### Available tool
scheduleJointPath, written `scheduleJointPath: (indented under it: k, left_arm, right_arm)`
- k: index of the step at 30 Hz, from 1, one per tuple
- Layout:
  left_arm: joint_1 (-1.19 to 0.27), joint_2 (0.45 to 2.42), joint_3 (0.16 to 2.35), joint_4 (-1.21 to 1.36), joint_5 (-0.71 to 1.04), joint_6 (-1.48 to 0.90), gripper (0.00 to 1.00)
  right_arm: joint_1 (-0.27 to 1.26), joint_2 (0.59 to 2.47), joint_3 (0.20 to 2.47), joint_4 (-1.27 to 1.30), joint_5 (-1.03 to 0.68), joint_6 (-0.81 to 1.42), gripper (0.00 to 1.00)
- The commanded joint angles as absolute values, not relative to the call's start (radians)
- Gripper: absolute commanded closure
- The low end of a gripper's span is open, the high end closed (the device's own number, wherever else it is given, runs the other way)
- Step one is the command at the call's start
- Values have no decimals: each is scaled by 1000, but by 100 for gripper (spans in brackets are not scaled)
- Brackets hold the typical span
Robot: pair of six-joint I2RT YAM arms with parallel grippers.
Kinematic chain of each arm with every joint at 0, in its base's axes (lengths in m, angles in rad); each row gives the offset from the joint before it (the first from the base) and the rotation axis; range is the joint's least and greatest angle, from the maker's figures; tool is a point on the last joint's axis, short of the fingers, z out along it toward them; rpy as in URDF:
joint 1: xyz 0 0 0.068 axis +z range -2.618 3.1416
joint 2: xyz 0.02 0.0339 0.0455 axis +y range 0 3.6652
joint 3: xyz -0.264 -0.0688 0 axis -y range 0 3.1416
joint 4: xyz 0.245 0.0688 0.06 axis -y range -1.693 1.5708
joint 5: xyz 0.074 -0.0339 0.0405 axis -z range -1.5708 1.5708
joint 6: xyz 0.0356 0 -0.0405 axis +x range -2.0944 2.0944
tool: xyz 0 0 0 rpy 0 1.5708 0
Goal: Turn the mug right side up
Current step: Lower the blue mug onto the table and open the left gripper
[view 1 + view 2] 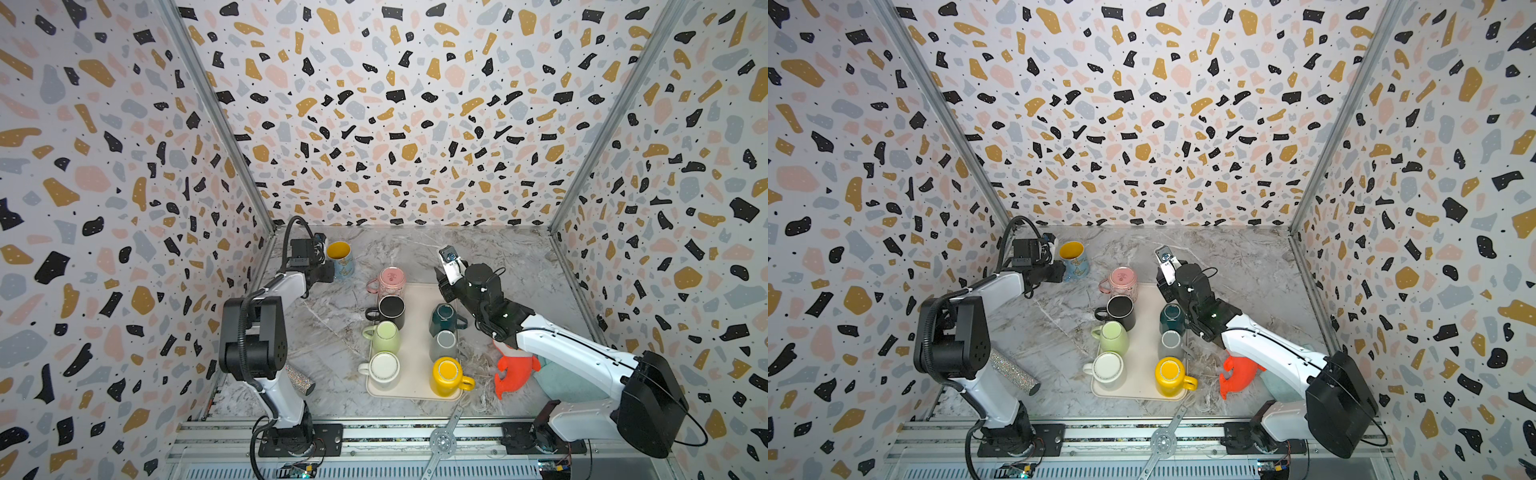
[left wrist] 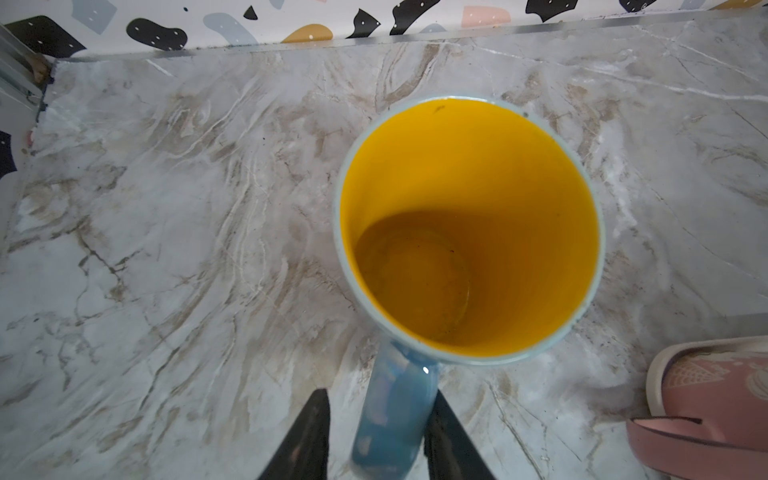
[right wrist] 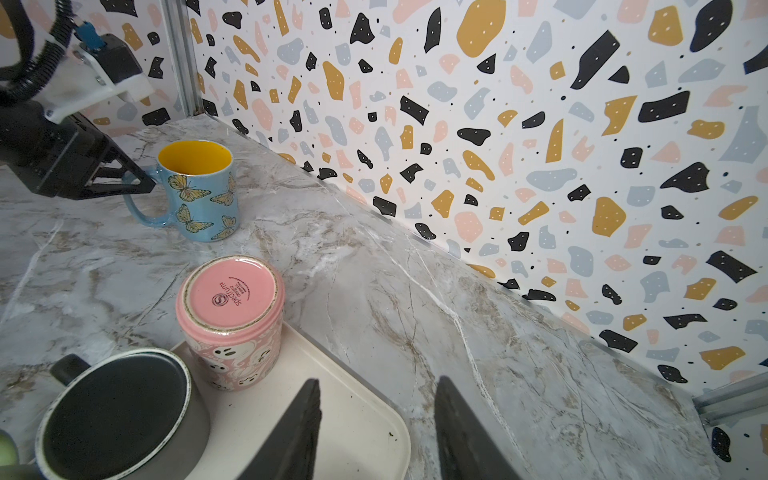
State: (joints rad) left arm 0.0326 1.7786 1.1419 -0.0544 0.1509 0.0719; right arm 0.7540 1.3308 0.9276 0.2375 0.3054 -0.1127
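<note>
terrazzo walls (image 1: 374, 124) close in a marble desk (image 1: 519, 266) with a cream tray (image 1: 415, 332) at its middle.

the blue mug (image 3: 199, 187) stands on the desk beyond the tray's far left corner, well apart from it. it is upright, mouth up and yellow inside, so the turn itself looks done. the left hand (image 2: 380, 397) straddles its handle (image 2: 395, 415). the jaws are narrow but loose, with a gap showing between one finger and the handle, so it does not seem to be gripping. what is left, as i judge it, is for that hand to draw clear without knocking the handle.

the right hand (image 3: 378, 382) hangs over the tray's far right corner, jaws moderately apart with nothing between them.

the pink mug (image 3: 230, 291) at the tray's far left corner and the black mug (image 3: 116, 411) just nearer on the tray are still bottom up. so, as far as a top view shows, are the green (image 1: 384, 336), white (image 1: 384, 368), teal (image 1: 444, 316), grey (image 1: 445, 343) and yellow (image 1: 446, 372) mugs on the tray. whether any of these belongs to the task i cannot tell.

writing: the pink mug's base reads "spectrum" beside a round logo, and the smaller lines next to it are too fine to read. the blue mug carries orange butterflies and no legible words.
</note>
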Motion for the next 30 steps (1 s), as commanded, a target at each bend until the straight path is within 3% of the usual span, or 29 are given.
scheduleJointPath:
  k: [1, 4, 12, 25, 30]
  left_arm:
    - [40, 1736, 1144, -32, 164, 21, 60]
    - [40, 1671, 1132, -69, 216, -34, 50]
    - [2, 1368, 1013, -21, 375, -262, 49]
    - [-6, 1213, 775, 214, 436, -1249, 52]
    - [-53, 1170, 709, 318, 386, -1518, 53]
  right_arm:
    - [758, 1325, 947, 223, 303, -101, 54]
    - [759, 1325, 948, 222, 302, -100, 54]
    - [759, 1344, 954, 223, 271, -76, 54]
    - [781, 1326, 955, 193, 266, -2, 54]
    - [784, 1306, 945, 185, 282, 0, 54]
